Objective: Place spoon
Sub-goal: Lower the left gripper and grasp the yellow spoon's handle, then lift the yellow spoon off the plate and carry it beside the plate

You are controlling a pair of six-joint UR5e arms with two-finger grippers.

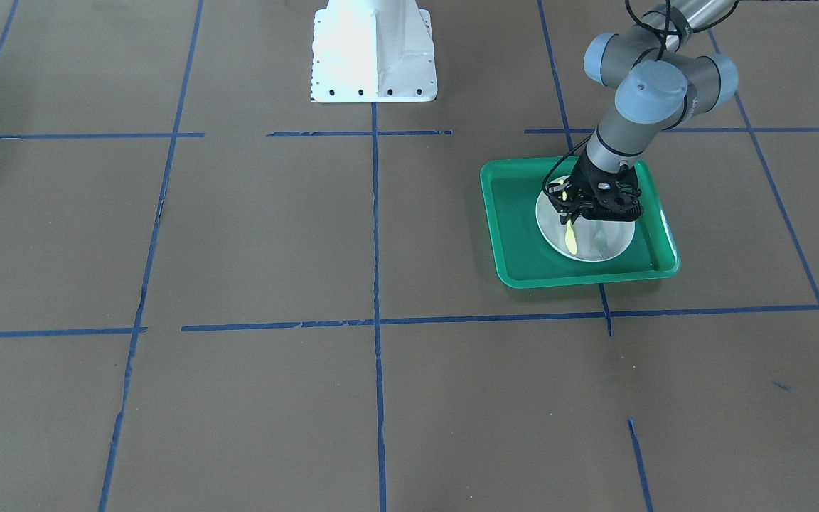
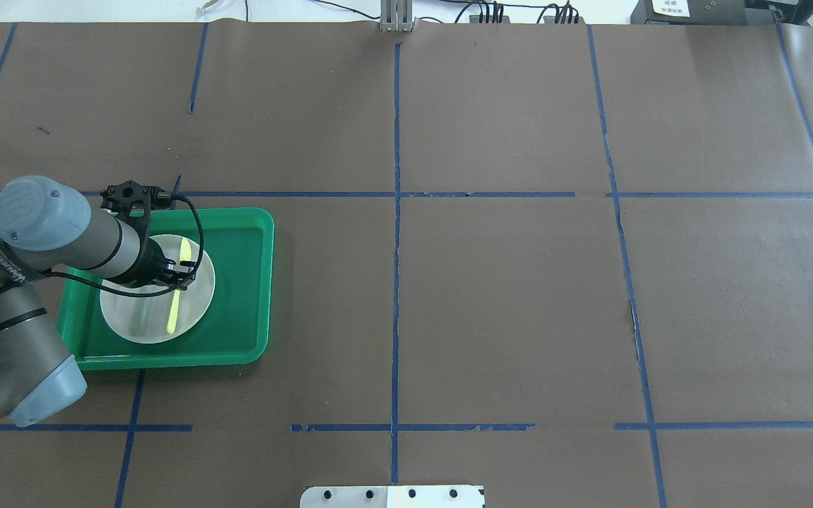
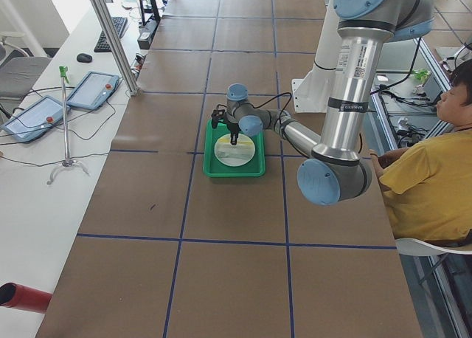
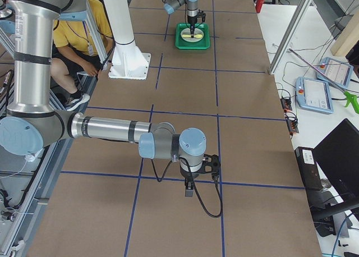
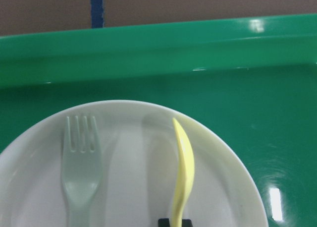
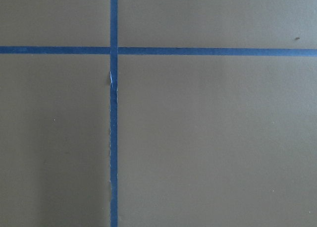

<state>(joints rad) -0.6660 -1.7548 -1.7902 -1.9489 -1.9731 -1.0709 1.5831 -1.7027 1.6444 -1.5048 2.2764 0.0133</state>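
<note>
The yellow spoon (image 5: 183,167) stands on its edge over the white plate (image 5: 129,187), which lies in the green tray (image 5: 148,53). My left gripper (image 2: 182,271) is low over the plate and shut on the spoon's (image 2: 175,310) handle; a dark fingertip shows at the wrist view's bottom edge. In the front view the gripper (image 1: 570,213) hangs over the plate (image 1: 608,245) with the spoon (image 1: 571,238) pointing out below it. My right gripper (image 4: 189,188) shows only in the right side view, near the table; I cannot tell whether it is open or shut.
A pale grey-green fork (image 5: 81,172) lies on the plate to the left of the spoon. The tray (image 2: 237,282) sits on brown paper with blue tape lines. The white robot base (image 1: 374,50) stands at the table's edge. A person sits beside the table (image 3: 435,176).
</note>
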